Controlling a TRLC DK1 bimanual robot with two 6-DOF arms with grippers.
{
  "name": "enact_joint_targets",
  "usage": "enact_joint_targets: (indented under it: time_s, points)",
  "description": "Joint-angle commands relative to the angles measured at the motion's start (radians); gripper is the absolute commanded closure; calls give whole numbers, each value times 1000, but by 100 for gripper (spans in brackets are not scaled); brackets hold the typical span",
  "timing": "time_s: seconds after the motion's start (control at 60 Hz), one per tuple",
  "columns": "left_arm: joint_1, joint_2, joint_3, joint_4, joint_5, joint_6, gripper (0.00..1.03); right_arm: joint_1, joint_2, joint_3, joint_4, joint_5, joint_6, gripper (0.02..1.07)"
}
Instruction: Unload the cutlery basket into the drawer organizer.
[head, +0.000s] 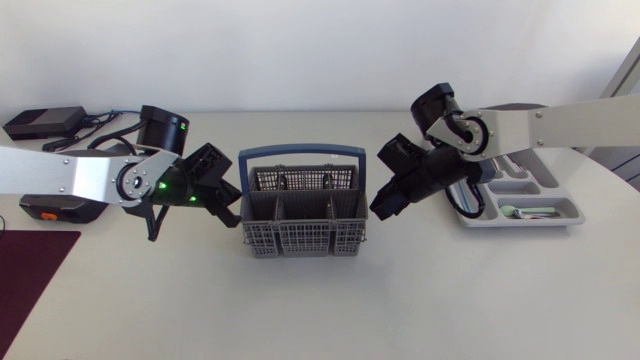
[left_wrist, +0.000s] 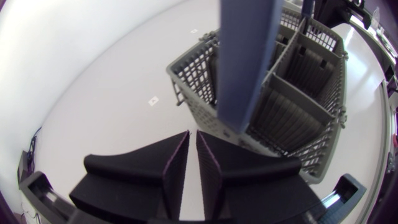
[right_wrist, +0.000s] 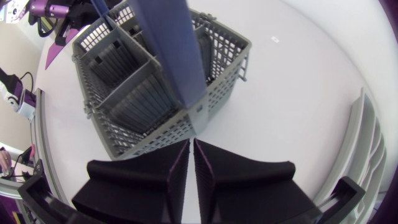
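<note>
Our left hand (left_wrist: 193, 142) pinched narrow, empty, beside cutlery basket (head: 300, 238), our right hand (right_wrist: 191, 147) likewise opposite, basket seemingly empty.

The left arm (head: 70, 175) lies level, and the left pincer (head: 228, 203) hangs just beside the left wall of the cutlery basket (head: 303, 240), its fingers nearly together. The right arm (head: 540, 125) bends down, and the right pincer (head: 384, 205) is closed the same way just beside the basket's right wall.

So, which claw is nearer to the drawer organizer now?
Right. The right claw sits between the cutlery basket and the drawer organizer; the left claw is on the basket's other side, away from the organizer.
</note>
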Motion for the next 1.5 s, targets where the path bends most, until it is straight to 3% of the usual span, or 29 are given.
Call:
enact_joint_targets:
  time_s: [0.0, 0.267, 0.317, 0.383, 0.5, 0.517, 0.567, 0.683, 0.933, 1.2, 1.483]
  points:
    - [43, 3, -31, 7, 11, 33, 89, -31, 1, -30, 16, 37, 20, 93]
    - [97, -107, -98, 0, 30, 33, 87, -92, -74, -100, 73, 90, 14, 89]
    - [102, -140, -112, -6, 39, 26, 83, -95, -97, -113, 79, 108, 15, 75]
    - [103, -176, -123, -29, 39, 22, 80, -104, -129, -125, 81, 116, 18, 47]
    - [102, -227, -143, -50, 39, 8, 64, -111, -183, -148, 81, 140, 20, 11]
    - [105, -244, -149, -59, 37, 5, 56, -111, -190, -151, 81, 143, 20, 7]
    - [108, -264, -152, -72, 36, 0, 44, -111, -213, -162, 82, 152, 20, 6]
    - [116, -319, -153, -118, 33, -6, 4, -127, -273, -191, 93, 160, 18, 6]
    - [120, -448, -172, -179, 26, -40, 4, -177, -396, -237, 93, 160, 9, 6]
    - [126, -532, -189, -240, -61, -64, 4, -230, -525, -297, 87, 159, -22, 6]
    - [99, -719, -279, -185, -179, -176, 4, -324, -657, -383, 87, 159, -23, 6]
